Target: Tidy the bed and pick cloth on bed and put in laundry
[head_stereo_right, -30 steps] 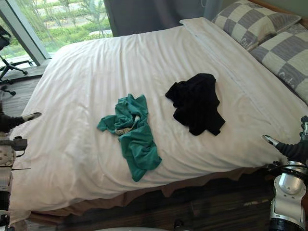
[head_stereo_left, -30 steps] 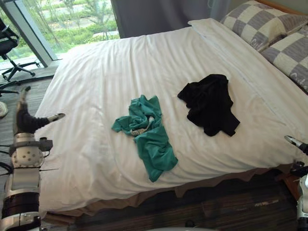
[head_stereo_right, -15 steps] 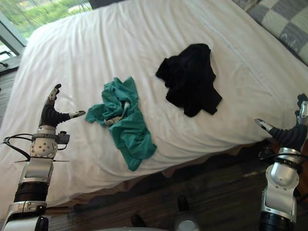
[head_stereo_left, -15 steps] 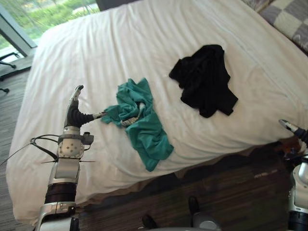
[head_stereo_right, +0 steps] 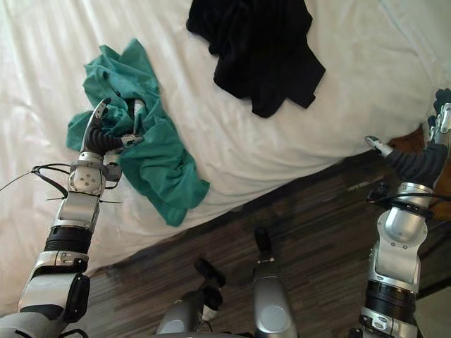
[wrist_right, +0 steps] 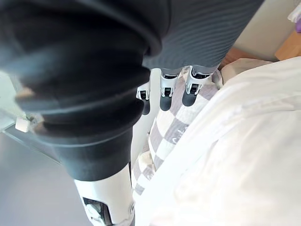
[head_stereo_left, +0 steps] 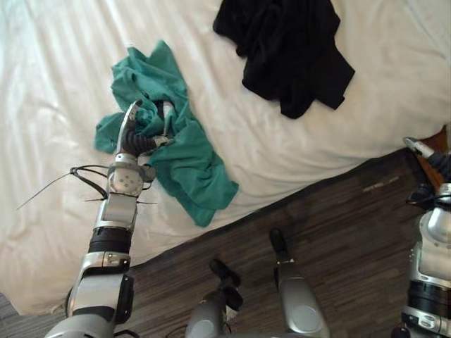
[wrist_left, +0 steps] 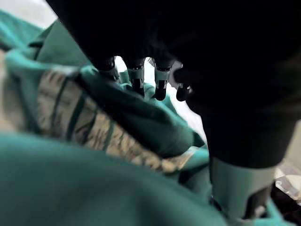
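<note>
A crumpled teal cloth (head_stereo_left: 180, 162) lies on the white bed cover (head_stereo_left: 49, 84) near the bed's foot edge, with a striped band showing in its folds. My left hand (head_stereo_left: 134, 138) rests on the cloth's upper part, open, fingers (wrist_left: 137, 79) stretched over the teal folds (wrist_left: 70, 188) and thumb out to the side. A black cloth (head_stereo_left: 285, 49) lies bunched farther up the bed to the right. My right hand (head_stereo_right: 421, 163) hangs open off the bed's right corner, holding nothing; its fingers (wrist_right: 167, 89) are straight.
Dark wood floor (head_stereo_left: 338, 232) runs along the foot of the bed. A grey-and-white checked pillow (wrist_right: 164, 136) and the white cover (wrist_right: 244, 155) lie past my right hand. A brown wooden piece (head_stereo_right: 416, 137) stands at the bed's right corner.
The camera has tipped down and come closer to the bed. My left hand has moved from beside the teal cloth onto it. The right hand stays at the bed's corner.
</note>
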### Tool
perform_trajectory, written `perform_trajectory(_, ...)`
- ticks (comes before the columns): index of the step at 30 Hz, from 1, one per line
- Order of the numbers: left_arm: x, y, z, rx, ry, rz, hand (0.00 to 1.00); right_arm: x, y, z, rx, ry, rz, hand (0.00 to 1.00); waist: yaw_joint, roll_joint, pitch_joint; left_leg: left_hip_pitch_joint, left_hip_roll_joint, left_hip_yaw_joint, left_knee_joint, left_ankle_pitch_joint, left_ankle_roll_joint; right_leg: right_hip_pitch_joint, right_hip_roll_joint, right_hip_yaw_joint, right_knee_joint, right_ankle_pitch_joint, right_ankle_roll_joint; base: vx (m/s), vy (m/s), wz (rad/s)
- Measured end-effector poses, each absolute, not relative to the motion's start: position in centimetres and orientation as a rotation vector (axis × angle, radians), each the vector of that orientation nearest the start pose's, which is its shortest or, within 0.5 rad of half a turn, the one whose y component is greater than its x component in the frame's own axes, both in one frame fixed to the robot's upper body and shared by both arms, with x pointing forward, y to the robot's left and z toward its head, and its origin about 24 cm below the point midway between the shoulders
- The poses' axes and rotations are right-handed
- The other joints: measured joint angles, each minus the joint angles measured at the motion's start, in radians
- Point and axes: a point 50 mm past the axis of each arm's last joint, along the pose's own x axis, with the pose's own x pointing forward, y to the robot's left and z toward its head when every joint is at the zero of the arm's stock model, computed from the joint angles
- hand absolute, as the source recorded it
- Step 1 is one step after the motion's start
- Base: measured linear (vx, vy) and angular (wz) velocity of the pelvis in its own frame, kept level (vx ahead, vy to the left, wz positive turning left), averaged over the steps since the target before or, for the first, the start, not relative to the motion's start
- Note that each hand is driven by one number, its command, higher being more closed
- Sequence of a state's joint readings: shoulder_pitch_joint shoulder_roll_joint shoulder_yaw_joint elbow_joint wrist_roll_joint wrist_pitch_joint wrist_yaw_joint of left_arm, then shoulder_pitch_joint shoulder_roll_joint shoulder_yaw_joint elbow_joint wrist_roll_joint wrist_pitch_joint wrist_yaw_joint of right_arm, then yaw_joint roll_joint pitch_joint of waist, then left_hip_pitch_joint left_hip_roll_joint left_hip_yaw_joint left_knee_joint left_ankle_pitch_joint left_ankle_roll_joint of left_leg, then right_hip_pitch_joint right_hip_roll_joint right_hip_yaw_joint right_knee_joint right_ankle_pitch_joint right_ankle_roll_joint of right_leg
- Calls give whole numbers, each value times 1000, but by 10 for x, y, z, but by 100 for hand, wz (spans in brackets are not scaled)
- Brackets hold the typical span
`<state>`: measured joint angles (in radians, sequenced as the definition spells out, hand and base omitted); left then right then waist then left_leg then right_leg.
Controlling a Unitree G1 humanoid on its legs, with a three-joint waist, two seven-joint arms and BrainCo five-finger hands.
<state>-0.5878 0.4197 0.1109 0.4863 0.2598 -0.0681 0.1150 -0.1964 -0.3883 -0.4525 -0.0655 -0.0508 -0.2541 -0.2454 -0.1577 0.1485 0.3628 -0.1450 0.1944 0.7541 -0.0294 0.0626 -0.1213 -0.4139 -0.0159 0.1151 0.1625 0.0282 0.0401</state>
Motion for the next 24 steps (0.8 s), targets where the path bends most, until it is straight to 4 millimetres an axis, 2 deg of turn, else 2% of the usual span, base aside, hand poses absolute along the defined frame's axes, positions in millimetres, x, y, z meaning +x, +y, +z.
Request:
perform_trajectory(4, 359, 238, 145, 606, -198, 278, 0, 244, -296, 171, -338, -615, -621, 0, 5, -7, 21, -12, 6, 9, 10, -11, 17, -9, 1, 0, 5, -3, 5, -44, -48, 2)
perform_trajectory(5, 359, 235, 143, 612, -190, 276, 100, 242, -294, 169, -326, -613, -621, 0, 8, -7, 22, -15, 8, 16, 14, -15, 21, -9, 0, -2, 5, -3, 5, -48, -43, 8)
perform_trajectory(8, 356, 225, 128, 646, -153, 256, 100, 235, -283, 168, -300, -637, -604, 0, 11, -7, 22, -14, 9, 16, 25, -18, 26, -8, -4, -4, 21, -11, 17, -41, -46, 7)
perform_trajectory(12, 348, 225, 117, 694, -133, 239, 100, 235, -281, 167, -290, -635, -603, 0, 17, -7, 22, -7, 11, 15, 32, -19, 29, 1, -5, -6, 26, -13, 19, -22, -51, 2)
perform_trajectory(13, 343, 225, 110, 703, -121, 224, 100, 235, -281, 167, -289, -635, -601, 0, 29, -7, 22, 5, 12, 15, 31, -19, 29, 10, -4, -6, 25, -13, 19, -5, -39, -2)
perform_trajectory(17, 323, 229, 92, 698, -97, 179, 100, 238, -280, 164, -291, -623, -590, 0, 36, -10, 18, 19, 12, 3, 30, -20, 29, 42, -4, -15, 2, -13, 18, -1, -52, 4)
perform_trajectory(18, 315, 227, 87, 673, -91, 158, 100, 239, -281, 162, -297, -609, -583, 0, 36, -12, 17, 9, 20, -13, 55, -35, 43, 55, -8, -30, -2, -14, 20, 36, -38, 36)
perform_trajectory(19, 305, 222, 79, 616, -79, 117, 100, 239, -284, 159, -319, -585, -573, 0, 39, -12, 4, -25, 50, -39, 156, -84, 57, 65, -18, -60, -6, -20, 26, 34, -27, 48)
perform_trajectory(21, 294, 212, 65, 535, -50, 54, 100, 240, -289, 157, -367, -552, -570, 0, 42, -13, -4, -56, 79, -38, 245, -122, 75, 85, -29, -99, 1, -28, 34, 56, 0, 62)
perform_trajectory(23, 283, 205, 51, 463, -12, -5, 100, 238, -295, 151, -438, -490, -575, 0, 61, -28, -16, -36, 71, -43, 249, -136, 77, 108, -46, -134, 32, -57, 39, 57, 61, 57)
perform_trajectory(24, 277, 204, 43, 447, 17, -39, 100, 237, -297, 144, -476, -449, -572, 0, 63, -51, -28, -19, 51, -64, 240, -139, 78, 113, -67, -149, 83, -95, 42, 50, 64, 74)
